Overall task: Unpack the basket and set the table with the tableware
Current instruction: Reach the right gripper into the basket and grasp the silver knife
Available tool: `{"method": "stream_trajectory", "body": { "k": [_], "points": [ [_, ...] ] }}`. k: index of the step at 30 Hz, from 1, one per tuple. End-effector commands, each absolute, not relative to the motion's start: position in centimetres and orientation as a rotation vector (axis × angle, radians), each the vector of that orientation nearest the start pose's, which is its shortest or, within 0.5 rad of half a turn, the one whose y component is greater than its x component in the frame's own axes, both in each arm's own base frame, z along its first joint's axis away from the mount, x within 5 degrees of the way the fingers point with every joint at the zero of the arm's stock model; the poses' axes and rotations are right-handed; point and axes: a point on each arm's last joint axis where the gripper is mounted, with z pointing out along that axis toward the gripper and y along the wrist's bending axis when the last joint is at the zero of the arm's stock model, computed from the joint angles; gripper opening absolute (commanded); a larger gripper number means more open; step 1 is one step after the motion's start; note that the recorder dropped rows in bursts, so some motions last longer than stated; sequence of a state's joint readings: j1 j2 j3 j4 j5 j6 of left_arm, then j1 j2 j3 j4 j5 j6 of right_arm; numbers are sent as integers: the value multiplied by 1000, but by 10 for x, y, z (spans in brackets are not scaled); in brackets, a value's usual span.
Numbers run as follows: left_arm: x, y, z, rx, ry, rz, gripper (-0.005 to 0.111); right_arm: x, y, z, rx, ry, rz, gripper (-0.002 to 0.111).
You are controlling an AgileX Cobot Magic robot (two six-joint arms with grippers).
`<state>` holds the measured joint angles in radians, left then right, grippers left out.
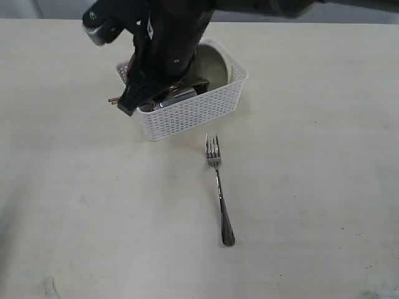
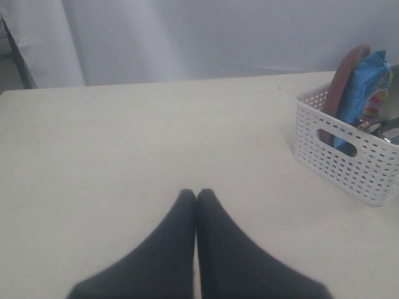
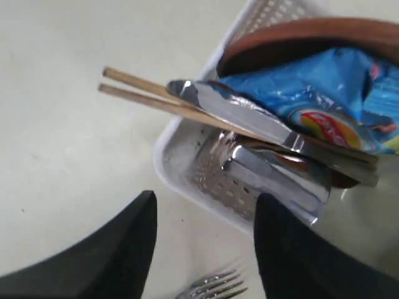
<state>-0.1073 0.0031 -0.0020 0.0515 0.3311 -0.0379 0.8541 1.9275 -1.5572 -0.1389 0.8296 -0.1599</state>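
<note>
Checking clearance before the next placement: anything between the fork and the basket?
Nothing. In the exterior view, the strip of table between the tines of the fork and the front wall of the basket is bare.

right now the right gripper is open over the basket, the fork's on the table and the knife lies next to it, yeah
Not quite: the knife is not next to the fork; it lies in the white basket across the chopsticks, as the right wrist view shows. The right gripper is open over the basket and the fork is on the table.
</note>
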Motion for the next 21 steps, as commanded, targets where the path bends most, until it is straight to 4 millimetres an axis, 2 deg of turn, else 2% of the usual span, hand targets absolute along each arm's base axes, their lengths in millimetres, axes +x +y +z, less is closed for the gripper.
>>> {"method": "stream_trajectory", "body": {
  "k": [1,4,9,14,21],
  "points": [
    [54,-5,184,101,1800,-61,0,290,312,223,-1424,2337,-34,46],
    [54,-5,184,101,1800,-61,0,293,316,213,-1391,2358,-22,40],
    [54,-5,184,101,1800,-61,0,297,325,202,-1363,2332,41,19],
    [54,-5,184,101,1800,-61,0,302,333,189,-1321,2304,90,18],
    [54,-5,184,101,1800,-61,0,309,345,179,-1165,2293,214,18]
  ]
}}
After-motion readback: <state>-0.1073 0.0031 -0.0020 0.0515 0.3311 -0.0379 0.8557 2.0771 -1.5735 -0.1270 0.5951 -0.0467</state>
